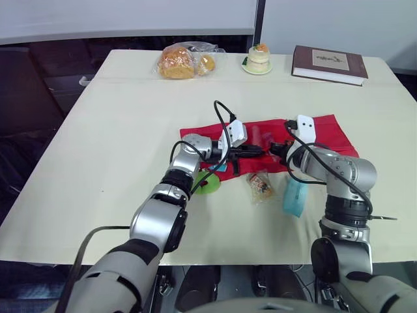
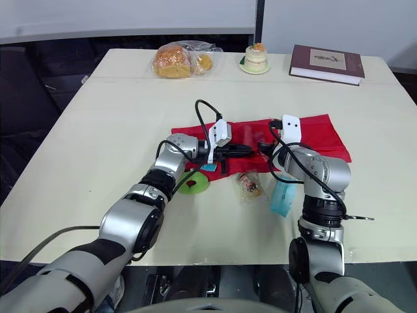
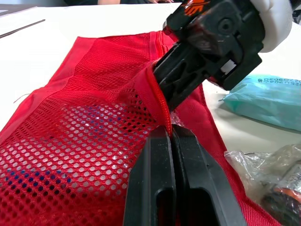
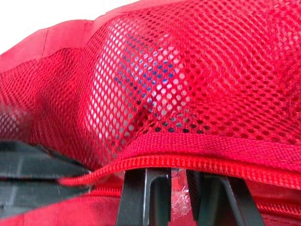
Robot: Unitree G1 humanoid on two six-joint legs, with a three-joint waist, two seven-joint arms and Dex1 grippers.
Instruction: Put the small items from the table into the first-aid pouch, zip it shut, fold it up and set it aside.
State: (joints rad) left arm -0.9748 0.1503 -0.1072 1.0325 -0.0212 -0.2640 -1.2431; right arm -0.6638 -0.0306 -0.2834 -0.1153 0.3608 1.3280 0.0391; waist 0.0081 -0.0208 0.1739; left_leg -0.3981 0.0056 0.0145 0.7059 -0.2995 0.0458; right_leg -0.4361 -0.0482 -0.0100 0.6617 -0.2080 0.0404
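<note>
Dimly, something blue shows through the pouch the left pincer pinches

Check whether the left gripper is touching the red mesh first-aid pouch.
Touching. The left wrist view shows the left gripper shut on the zipper edge of the red mesh first-aid pouch.

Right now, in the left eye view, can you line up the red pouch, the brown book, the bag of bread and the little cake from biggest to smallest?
1. red pouch, also nearest the camera
2. brown book
3. bag of bread, nearly the book's size, so that pair is close
4. little cake
</note>
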